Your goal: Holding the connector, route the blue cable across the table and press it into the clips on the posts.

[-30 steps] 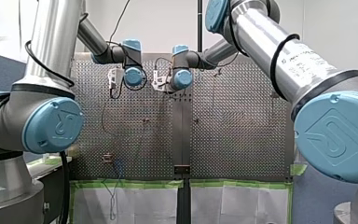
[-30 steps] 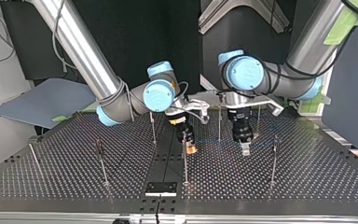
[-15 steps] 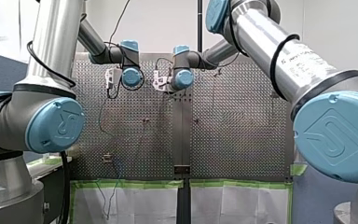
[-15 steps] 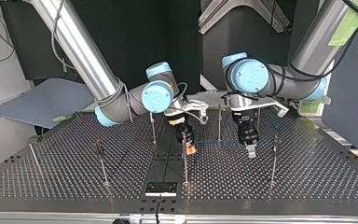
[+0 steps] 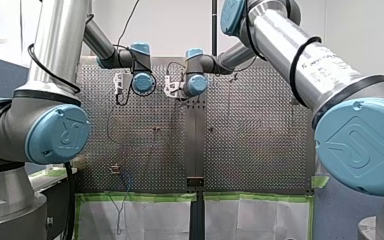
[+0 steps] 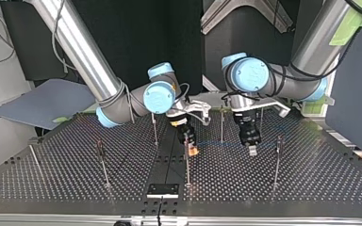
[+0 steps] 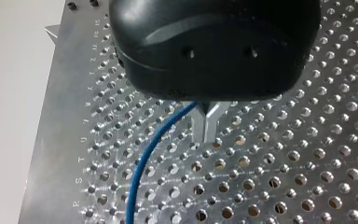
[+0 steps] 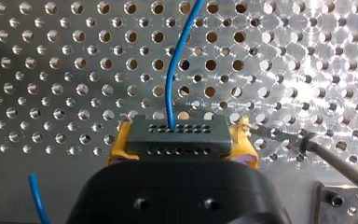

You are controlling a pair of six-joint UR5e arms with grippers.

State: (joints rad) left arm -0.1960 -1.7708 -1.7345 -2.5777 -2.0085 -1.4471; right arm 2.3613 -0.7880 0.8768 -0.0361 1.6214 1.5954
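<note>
Since half a second ago the left gripper (image 6: pixel 252 150) has edged back toward the top view's left; the right gripper (image 6: pixel 192 149) has held its place.
From the top view's left: the right gripper's yellow pads (image 8: pixel 244 140) pinch the black connector (image 8: pixel 177 137), just beside a thin post (image 6: pixel 186 162) near the middle of the perforated table (image 6: pixel 311 183). The blue cable (image 8: pixel 172 79) leaves the connector's face and runs low over the table, past a second post (image 6: pixel 221 126), to the left gripper. There the metal fingers (image 7: pixel 200 128) are pressed together on the cable, which emerges near their base and curves away over the holes.
</note>
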